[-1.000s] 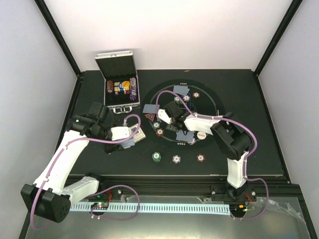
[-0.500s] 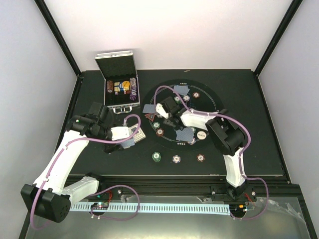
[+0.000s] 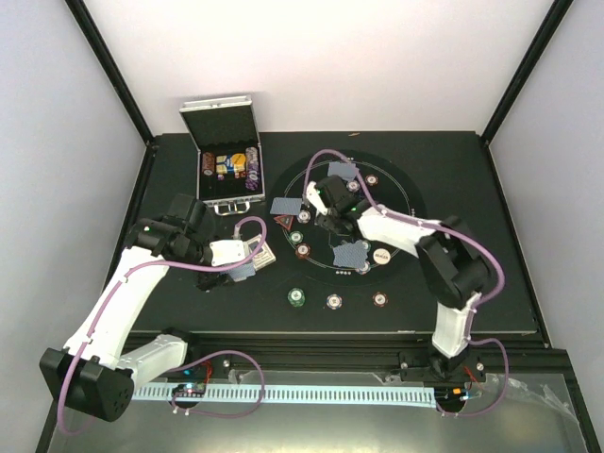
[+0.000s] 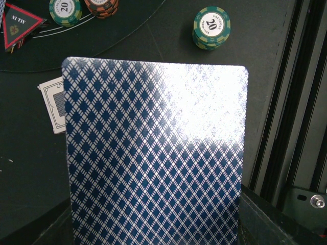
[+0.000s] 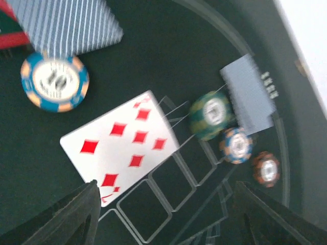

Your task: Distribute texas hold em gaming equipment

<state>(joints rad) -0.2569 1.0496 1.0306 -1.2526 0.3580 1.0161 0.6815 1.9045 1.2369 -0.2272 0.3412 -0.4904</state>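
Observation:
My left gripper (image 3: 243,265) is shut on a playing card with a blue diamond back (image 4: 153,153), which fills the left wrist view and hides the jaws. The rest of the deck (image 3: 263,255) lies just beside it, left of the round mat (image 3: 396,193). My right gripper (image 5: 168,219) hangs open over the mat's printed card boxes, with nothing between its fingers. A face-up diamonds card (image 5: 120,148) lies just ahead of its left finger (image 5: 76,214). Around it lie a blue chip (image 5: 54,81), a green stack (image 5: 210,115) and face-down cards (image 5: 248,94).
The open silver case (image 3: 226,165) stands at the back left. Green (image 3: 297,296), white (image 3: 334,301) and brown-red (image 3: 380,299) chips sit near the table's front edge. A red triangle token (image 3: 284,222) lies at the mat's left rim, and a face-down pair (image 3: 350,255) at its front.
My right gripper has shifted a little toward the back of the mat. The left arm and its card have not moved.

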